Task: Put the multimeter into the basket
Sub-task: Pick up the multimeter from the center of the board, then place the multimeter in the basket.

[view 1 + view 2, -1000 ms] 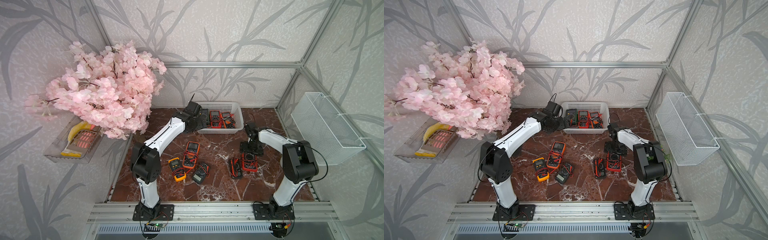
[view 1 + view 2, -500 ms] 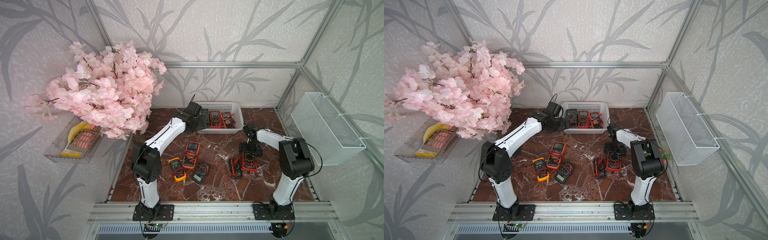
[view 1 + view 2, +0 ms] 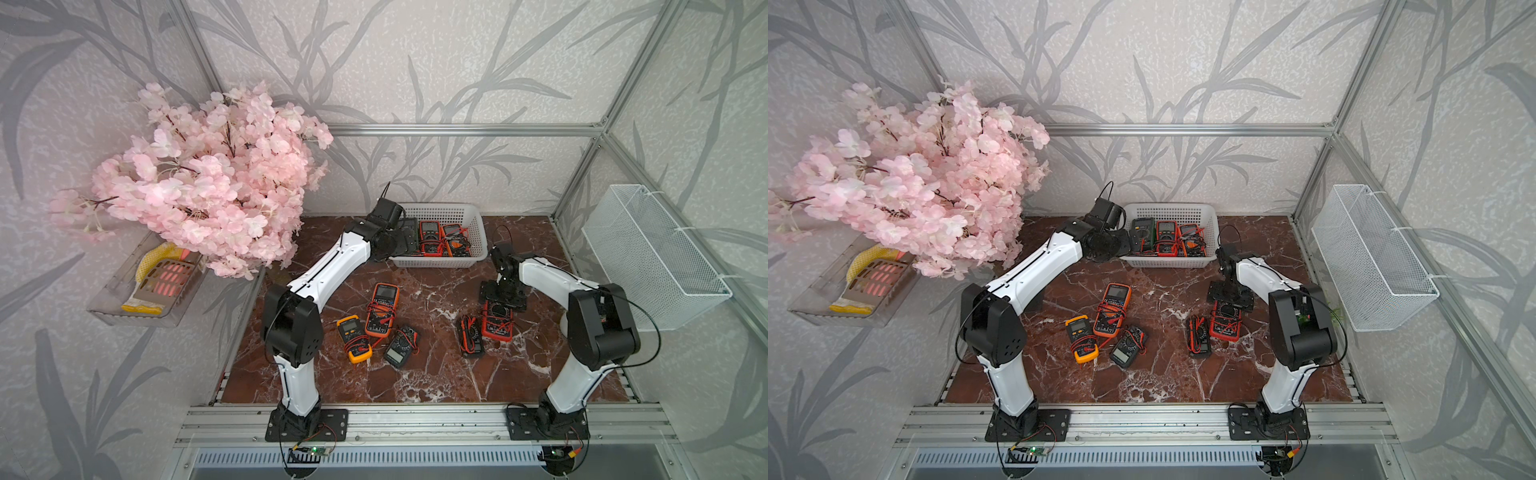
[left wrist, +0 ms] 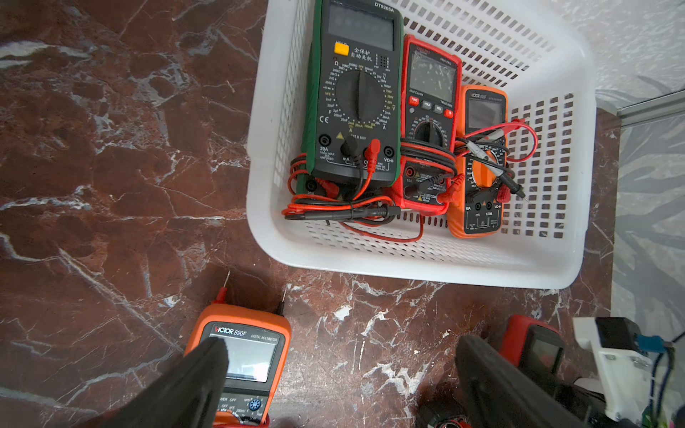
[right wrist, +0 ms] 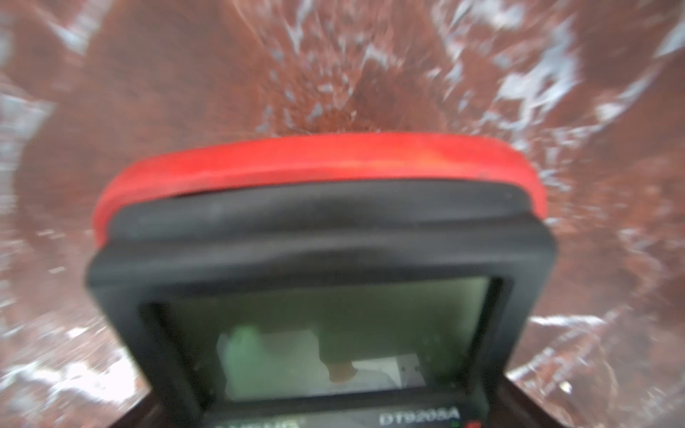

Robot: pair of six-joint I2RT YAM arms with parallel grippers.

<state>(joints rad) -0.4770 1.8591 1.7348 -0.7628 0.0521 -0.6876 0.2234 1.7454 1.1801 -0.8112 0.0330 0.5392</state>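
Apparently the right gripper [image 3: 503,298] is over the red multimeter [image 3: 498,325], its jaws' state impossible to tell, while the left gripper [image 4: 341,344] is waiting, spread and empty, beside the basket [image 3: 432,262].

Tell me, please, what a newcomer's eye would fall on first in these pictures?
The big spray of pink blossoms on the left wall grabs attention first. Next comes the white basket at the back of the red marble table, holding three multimeters, with five more multimeters scattered on the marble in front of it.
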